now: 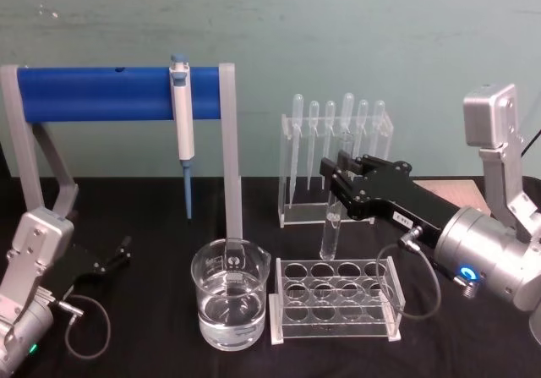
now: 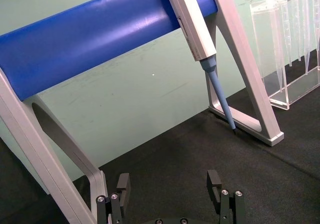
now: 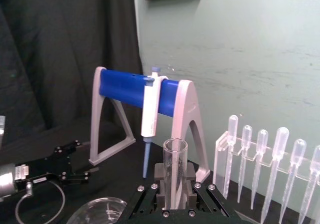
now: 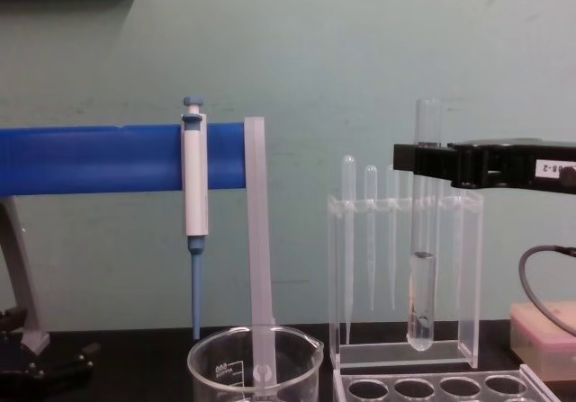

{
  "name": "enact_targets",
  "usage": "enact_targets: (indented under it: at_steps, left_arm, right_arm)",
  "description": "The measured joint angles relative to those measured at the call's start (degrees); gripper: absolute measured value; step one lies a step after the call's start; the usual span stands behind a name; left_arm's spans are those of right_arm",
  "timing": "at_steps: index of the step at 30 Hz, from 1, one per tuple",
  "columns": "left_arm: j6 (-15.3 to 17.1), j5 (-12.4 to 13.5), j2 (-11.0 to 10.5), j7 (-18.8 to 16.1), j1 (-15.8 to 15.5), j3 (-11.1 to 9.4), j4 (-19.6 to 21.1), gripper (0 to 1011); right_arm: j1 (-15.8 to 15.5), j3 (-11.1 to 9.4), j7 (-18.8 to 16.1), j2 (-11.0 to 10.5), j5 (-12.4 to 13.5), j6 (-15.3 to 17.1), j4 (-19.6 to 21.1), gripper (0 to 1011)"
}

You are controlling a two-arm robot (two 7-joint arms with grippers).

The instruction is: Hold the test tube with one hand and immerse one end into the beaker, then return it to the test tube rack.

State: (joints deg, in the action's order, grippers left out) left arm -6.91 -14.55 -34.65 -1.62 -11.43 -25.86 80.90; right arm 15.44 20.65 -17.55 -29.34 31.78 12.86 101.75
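**Operator:** What could be going wrong for me from here?

**Spotter:** Starting big: the blue stand (image 1: 118,93) is standing toward the back left of the tabletop (image 1: 144,226), and its right leg is rising just behind the beaker (image 1: 229,298). If you are swinging wide, you are risking a knock against that leg. The beaker is sitting near the front edge, about midway along, with water in it, just beside the rack (image 1: 335,321). If you are coming in low, glass could be striking its rim and tipping it.

**Operator:** And my claws?

**Spotter:** The right claw (image 1: 342,175) is pinching the tube (image 4: 420,303) in its upper part, fingers closed on the glass. I judge that a grip that high is giving the long free end room to swing or slip. The left claw (image 2: 170,181) is resting by the front left corner, fingers spread, gripping nothing.

**Operator:** How is the tube pointing?

**Spotter:** It is hanging upright over the rack, clear of the holes, though I cannot tell which hole. Its long axis is running vertical, with the rounded end pointing down and the open mouth up.
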Motion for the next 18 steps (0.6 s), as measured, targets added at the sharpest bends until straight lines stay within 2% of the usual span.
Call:
enact_targets:
  at_steps: [18]
  left_arm:
    - [0.00,0.00,0.00,0.00,0.00,0.00,0.00,1000]
  right_arm:
    - [-0.26,-0.30,-1.06,-0.47,-0.69,-0.43,0.89,224]
